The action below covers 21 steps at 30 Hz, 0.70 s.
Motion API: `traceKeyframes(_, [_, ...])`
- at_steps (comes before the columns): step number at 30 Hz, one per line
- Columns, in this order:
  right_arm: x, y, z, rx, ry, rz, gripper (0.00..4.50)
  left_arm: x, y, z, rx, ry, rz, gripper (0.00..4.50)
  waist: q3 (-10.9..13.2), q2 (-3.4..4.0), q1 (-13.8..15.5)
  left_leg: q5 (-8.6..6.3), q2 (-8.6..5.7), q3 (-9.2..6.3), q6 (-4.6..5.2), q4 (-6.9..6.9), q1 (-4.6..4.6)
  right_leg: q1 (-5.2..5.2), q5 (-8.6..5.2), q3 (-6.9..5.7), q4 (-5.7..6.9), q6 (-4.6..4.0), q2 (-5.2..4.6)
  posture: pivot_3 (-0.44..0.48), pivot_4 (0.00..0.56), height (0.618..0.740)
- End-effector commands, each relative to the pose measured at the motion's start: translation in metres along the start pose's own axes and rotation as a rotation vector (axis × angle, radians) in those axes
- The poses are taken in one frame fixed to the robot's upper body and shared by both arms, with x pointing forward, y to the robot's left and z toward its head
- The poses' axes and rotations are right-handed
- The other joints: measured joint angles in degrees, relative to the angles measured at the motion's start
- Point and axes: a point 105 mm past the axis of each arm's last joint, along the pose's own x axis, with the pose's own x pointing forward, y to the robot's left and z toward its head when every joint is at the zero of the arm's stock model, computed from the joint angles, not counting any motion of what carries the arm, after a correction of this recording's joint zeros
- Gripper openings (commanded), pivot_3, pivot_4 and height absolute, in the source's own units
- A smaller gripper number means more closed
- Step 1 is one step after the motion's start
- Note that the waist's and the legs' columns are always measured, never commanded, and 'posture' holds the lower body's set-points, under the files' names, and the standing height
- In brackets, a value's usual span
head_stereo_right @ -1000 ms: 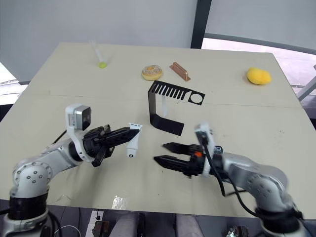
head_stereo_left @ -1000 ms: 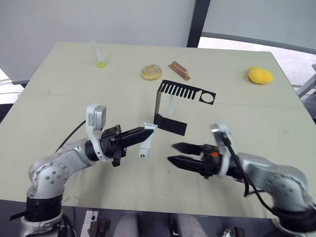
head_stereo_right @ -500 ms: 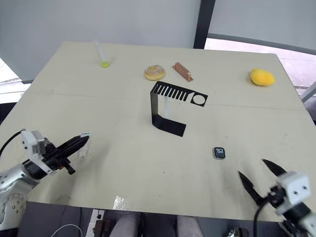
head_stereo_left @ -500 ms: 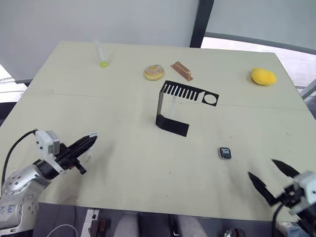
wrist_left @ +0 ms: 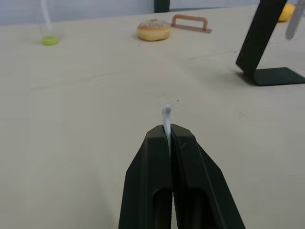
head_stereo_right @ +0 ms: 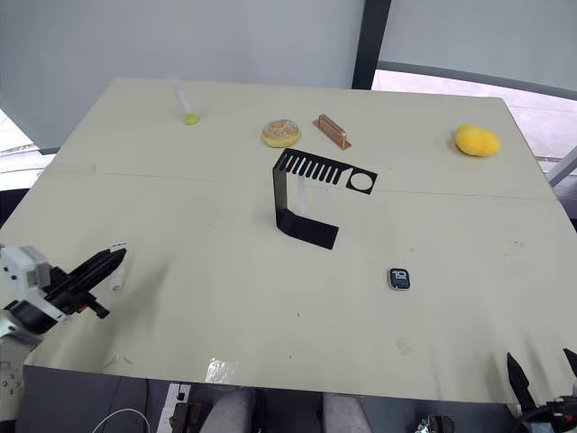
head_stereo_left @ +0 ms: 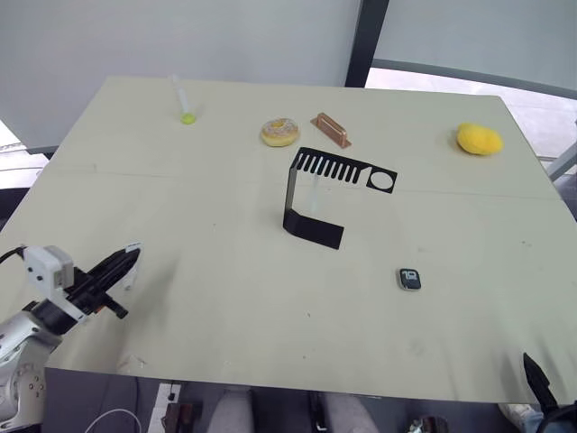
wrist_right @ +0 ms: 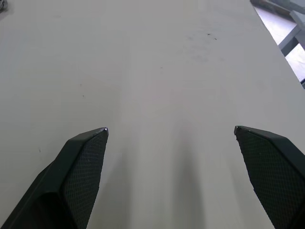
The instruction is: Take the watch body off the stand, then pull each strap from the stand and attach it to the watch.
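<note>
Two black fingers of the left gripper point(wrist_left: 167, 136) were pressed together on a thin white strap point(wrist_left: 166, 114), of which only a short rounded tip stood out past the fingertips; the other end hung below them. From the head views the same gripper point(head_stereo_left: 126, 260) hung over the table's point(head_stereo_left: 225, 180) near left edge, with a pale sliver of the strap at its tip too small to make out clearly. The right gripper point(wrist_right: 170, 131) had its fingers spread wide apart with nothing between them, over bare tabletop; in the right eye view only its two fingertips point(head_stereo_right: 514, 368) rose past the table's near right corner, the rest cut off by the picture's edge.

The watch body point(head_stereo_left: 410, 279) lay flat on the table, screen up with pale digits, well apart from both grippers and to the right of the stand's foot. The stand point(head_stereo_left: 311, 194) stood upright near the table's middle, its slotted top plate reaching right. A second strap point(head_stereo_left: 313, 194) appeared to hang under the top plate, a faint pale strip that was hard to tell against the table. Beyond the stand lay a doughnut point(head_stereo_left: 279, 132), a brown block point(head_stereo_left: 330, 129), a clear tube with a yellow-green end point(head_stereo_left: 183, 101) and a yellow lump point(head_stereo_left: 478, 139) at far right.
</note>
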Motion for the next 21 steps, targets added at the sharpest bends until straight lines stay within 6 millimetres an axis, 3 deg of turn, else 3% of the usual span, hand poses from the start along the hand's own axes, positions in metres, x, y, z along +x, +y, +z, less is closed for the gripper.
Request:
traceKeyframes(1, [0.015,0.010,0.027,0.023,-0.092,-0.002,4.48,0.021,-0.024,0.024,0.063,-0.054,-0.150,0.00,0.00,0.01,-0.08,0.01,0.00,0.00,-0.01,0.00,0.00,0.00,0.00,0.00,0.02,0.01,0.00,0.000,0.150,0.740])
traceKeyframes(4, [0.027,0.023,0.041,0.044,-0.125,0.024,4.48,0.036,-0.047,0.033,0.105,-0.049,-0.296,0.00,-0.02,0.05,-0.13,0.04,0.01,0.00,-0.05,0.01,0.01,-0.02,0.01,-0.01,0.09,0.02,0.05,0.000,0.150,0.740])
traceKeyframes(8, [0.052,0.058,0.064,0.093,-0.138,0.080,4.48,0.058,-0.095,0.042,0.156,-0.023,-0.605,0.00,-0.03,0.07,-0.07,0.07,0.02,-0.02,-0.11,0.08,0.00,-0.06,0.01,-0.02,0.21,0.02,0.12,0.000,0.150,0.740])
traceKeyframes(13, [0.064,0.101,0.081,0.147,-0.106,0.221,4.48,0.069,-0.137,0.049,0.204,0.031,-0.897,0.00,-0.03,0.09,0.04,0.17,-0.01,-0.04,-0.23,0.21,0.00,-0.08,0.01,0.00,0.46,0.03,0.22,0.000,0.150,0.740])
traceKeyframes(16, [0.069,0.119,0.082,0.152,-0.044,0.246,4.48,0.071,-0.157,0.046,0.248,0.098,-1.076,0.00,-0.03,0.09,-0.08,0.21,0.00,-0.04,-0.27,0.23,0.01,-0.11,0.00,0.03,0.52,0.03,0.31,0.000,0.150,0.740])
traceKeyframes(21, [0.076,0.134,0.085,0.163,0.003,0.234,4.48,0.075,-0.171,0.045,0.269,0.137,-1.198,0.00,-0.03,0.09,0.01,0.23,0.00,-0.06,-0.28,0.28,-0.03,-0.14,0.00,0.04,0.54,0.04,0.35,0.000,0.150,0.740])
